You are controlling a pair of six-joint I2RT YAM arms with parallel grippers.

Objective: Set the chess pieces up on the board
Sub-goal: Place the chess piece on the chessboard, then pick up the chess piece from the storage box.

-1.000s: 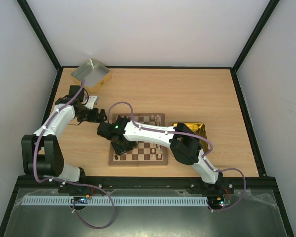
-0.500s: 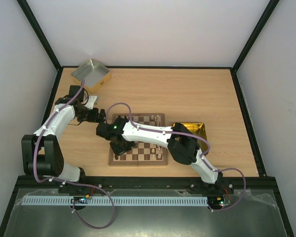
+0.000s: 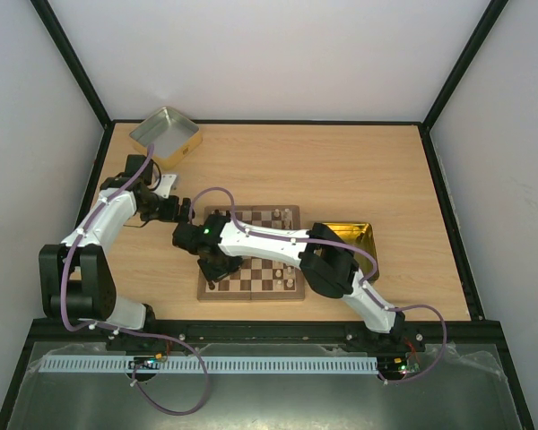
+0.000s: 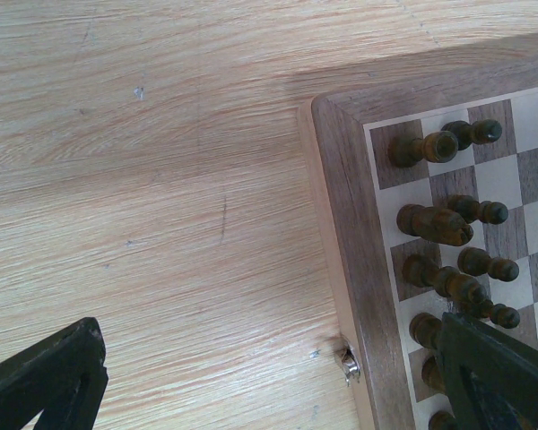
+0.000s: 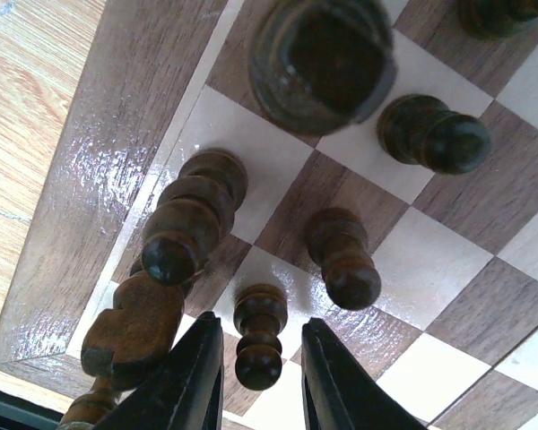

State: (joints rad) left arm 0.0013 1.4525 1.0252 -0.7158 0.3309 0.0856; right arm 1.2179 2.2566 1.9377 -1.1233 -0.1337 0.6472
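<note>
The board (image 3: 262, 269) lies at the table's middle. Dark brown chess pieces (image 4: 435, 224) stand along its left side, and cream ones (image 3: 288, 216) stand at its right side. My right gripper (image 3: 212, 267) hangs low over the board's near-left corner. In the right wrist view it (image 5: 258, 381) is open, and a dark pawn (image 5: 259, 333) stands upright between the fingers (image 5: 190, 376) with a gap on each side. A dark knight (image 5: 130, 327) and other dark pieces stand close around. My left gripper (image 4: 278, 394) is open wide and empty, over the table by the board's rim (image 4: 341, 224).
A silver square tin (image 3: 166, 134) sits at the far left corner. A yellow-gold tin (image 3: 363, 238) sits right of the board, partly under the right arm. A small metal clasp (image 4: 350, 365) sticks out of the board's edge. Black frame rails border the table.
My right gripper has shifted slightly left and nearer, toward the board's near-left corner. The left arm has not moved.
</note>
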